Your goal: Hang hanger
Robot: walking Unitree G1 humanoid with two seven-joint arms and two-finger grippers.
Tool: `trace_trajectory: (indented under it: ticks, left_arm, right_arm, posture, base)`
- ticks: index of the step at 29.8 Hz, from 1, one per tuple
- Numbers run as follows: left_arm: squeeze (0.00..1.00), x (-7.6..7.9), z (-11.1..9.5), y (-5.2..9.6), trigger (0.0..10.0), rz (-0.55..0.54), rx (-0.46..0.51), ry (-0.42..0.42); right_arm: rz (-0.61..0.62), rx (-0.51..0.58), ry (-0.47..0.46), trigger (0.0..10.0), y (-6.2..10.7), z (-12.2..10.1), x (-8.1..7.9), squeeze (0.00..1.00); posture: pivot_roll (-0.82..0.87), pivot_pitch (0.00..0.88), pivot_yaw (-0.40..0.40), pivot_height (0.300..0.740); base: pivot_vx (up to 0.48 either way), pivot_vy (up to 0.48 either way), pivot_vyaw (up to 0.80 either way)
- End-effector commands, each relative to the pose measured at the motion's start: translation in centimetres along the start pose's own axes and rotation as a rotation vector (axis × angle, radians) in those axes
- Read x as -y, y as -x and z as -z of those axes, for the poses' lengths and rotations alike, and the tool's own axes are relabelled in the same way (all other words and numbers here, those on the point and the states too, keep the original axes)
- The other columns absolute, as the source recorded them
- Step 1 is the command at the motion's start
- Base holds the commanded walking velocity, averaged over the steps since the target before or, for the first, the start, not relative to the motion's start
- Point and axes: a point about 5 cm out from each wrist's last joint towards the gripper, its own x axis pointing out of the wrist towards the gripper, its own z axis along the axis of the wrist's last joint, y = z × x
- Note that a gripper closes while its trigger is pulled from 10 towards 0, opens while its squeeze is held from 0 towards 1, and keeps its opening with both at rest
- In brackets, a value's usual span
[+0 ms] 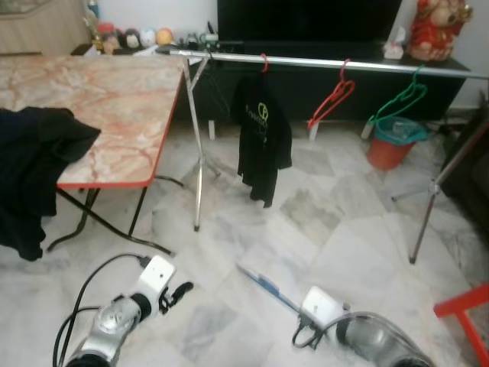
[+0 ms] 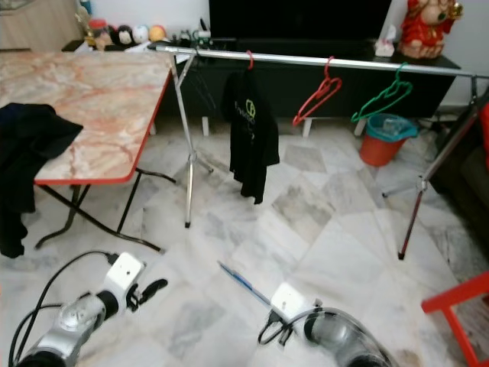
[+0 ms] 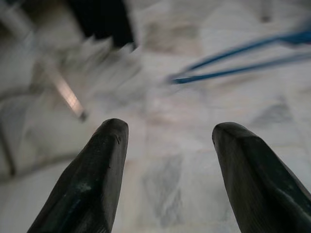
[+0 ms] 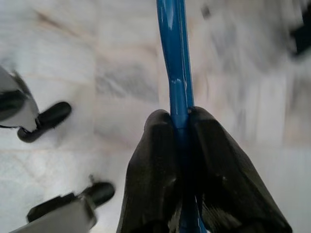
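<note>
A blue hanger [image 1: 263,287] sticks out high over the marble floor, and my right gripper [image 4: 178,116] is shut on its blue bar [image 4: 175,58]. My left gripper [image 3: 167,131] is open with nothing between its fingers, at the left [image 1: 179,290]. Ahead, a silver clothes rail [image 1: 321,63] spans the room. On it hang a black shirt [image 1: 262,134] on a red hanger, an empty red hanger [image 1: 332,99] and an empty green hanger [image 1: 401,99].
A marble-top folding table [image 1: 114,99] stands at the left with a dark garment [image 1: 34,153] draped over its edge. An orange bucket [image 1: 391,145] sits behind the rail. A red frame [image 1: 466,313] is at the near right. The rail's legs [image 1: 197,191] stand on the floor.
</note>
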Motion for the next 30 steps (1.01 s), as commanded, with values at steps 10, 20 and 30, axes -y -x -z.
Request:
trace_trajectory:
  ticks: [10, 20, 30]
  left_arm:
    - [0.0, 1.0, -2.2, 2.0, 10.0, 0.34, 0.047, -0.227]
    - [0.0, 3.1, -4.7, 2.8, 10.0, 0.638, 0.054, -0.118]
    - [0.0, 3.0, -7.3, 1.6, 10.0, 0.589, 0.123, -0.048]
  right_arm:
    - [-0.377, 0.082, 0.044, 10.0, 1.0, -1.5, -0.5, 0.0]
    - [-0.439, 0.146, 0.103, 10.0, 1.0, -3.7, 0.2, 0.0]
    - [-0.511, 0.236, 0.114, 10.0, 0.5, -5.9, -0.2, 0.0]
  posture:
    - [0.07, 0.0, -0.041, 0.74]
    - [0.07, 0.0, -0.051, 0.74]
    - [0.07, 0.0, -0.051, 0.74]
  base:
    - [0.0, 0.0, 0.0]
    - [0.0, 0.0, 0.0]
    - [0.0, 0.0, 0.0]
